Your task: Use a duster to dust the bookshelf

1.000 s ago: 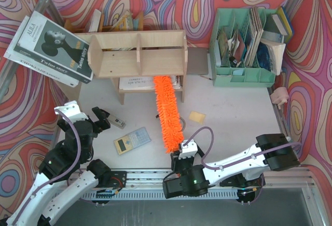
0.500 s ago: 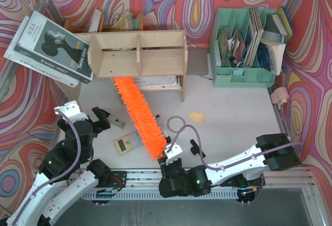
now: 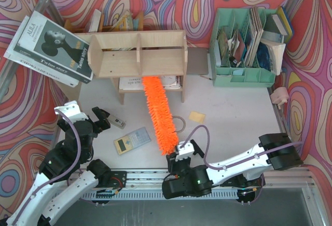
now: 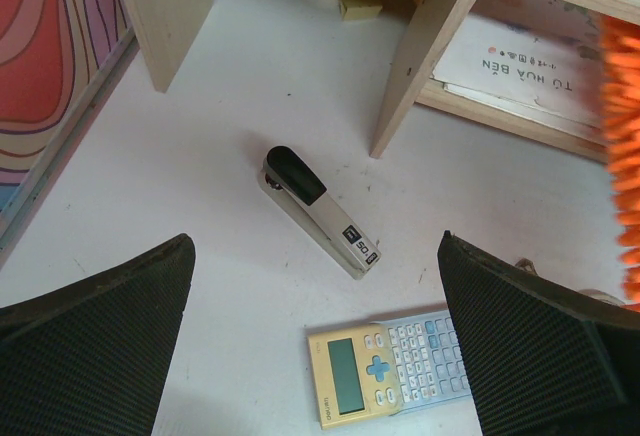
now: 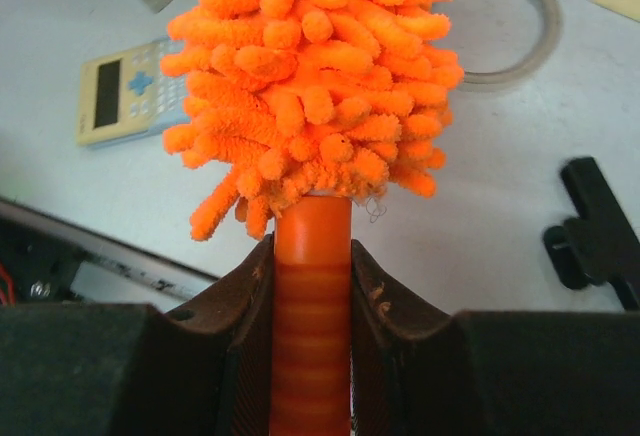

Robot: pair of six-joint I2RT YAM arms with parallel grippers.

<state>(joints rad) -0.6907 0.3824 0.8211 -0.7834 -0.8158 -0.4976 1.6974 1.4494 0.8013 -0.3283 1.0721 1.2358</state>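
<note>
The plywood bookshelf [image 3: 137, 55] stands at the back centre of the table. The orange duster [image 3: 158, 114] lies slanted from my right gripper [image 3: 179, 153] up to the shelf. Its shaggy tip reaches under the shelf's bottom board, near the middle. In the right wrist view the gripper [image 5: 312, 266] is shut on the duster's smooth handle [image 5: 312, 286], just below the shaggy head [image 5: 315, 76]. My left gripper [image 3: 101, 118] is open and empty at the left, above the table [image 4: 315, 241]. The left wrist view shows the shelf's legs [image 4: 425, 56] and the duster's edge [image 4: 625, 156].
A stapler [image 3: 118, 122], a yellow calculator [image 3: 132, 140], a tape ring [image 3: 179, 122] and a yellow note [image 3: 196, 116] lie on the table. A notebook [image 3: 135, 83] lies under the shelf. A mint-green organiser [image 3: 244, 44] stands at the back right; magazines [image 3: 49, 47] lean at the left.
The duster has swung back to the right, from under the shelf's left part to under its middle. My right gripper has moved right with it. The left arm has not moved.
</note>
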